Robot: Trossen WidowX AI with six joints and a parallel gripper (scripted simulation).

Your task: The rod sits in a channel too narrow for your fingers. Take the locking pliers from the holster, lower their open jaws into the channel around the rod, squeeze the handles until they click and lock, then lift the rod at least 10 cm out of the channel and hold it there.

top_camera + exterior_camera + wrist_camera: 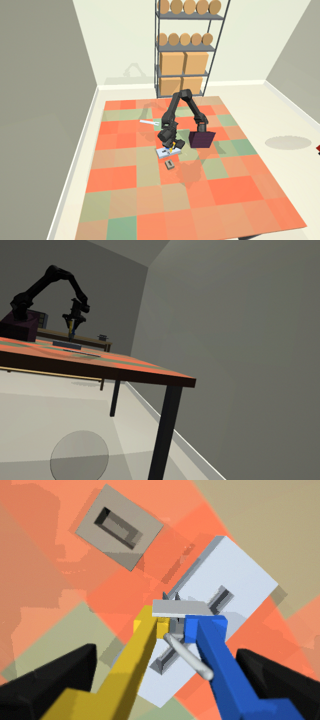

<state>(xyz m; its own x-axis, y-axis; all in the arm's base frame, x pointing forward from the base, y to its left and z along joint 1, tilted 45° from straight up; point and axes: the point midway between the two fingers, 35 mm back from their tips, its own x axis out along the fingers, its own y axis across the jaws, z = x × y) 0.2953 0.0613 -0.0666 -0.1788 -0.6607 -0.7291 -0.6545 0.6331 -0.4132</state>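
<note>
Currently held: yellow-and-blue-handled grey locking pliers (pixel 173 146) (pixel 70 325) (pixel 172 608), above the block.
Gripper: black parallel-jaw gripper (pixel 174 145) (pixel 72 327) (pixel 167 655), fingers clamped on the pliers' handles.
Holster: small taupe slotted block (pixel 169 168) (pixel 90 527), vacated, eleven o'clock of the jaws in the wrist view.
Channel: narrow dark slot (pixel 221 599) in a pale blue-grey rectangular block (pixel 176 151) (pixel 67 344) (pixel 245 580), running from half past one to half past seven.
Rod: presumably in channel; not distinguishable.
Handling: align jaws across the slot, centre, descend straight, keep handles unsqueezed until tips straddle the rod.
</note>
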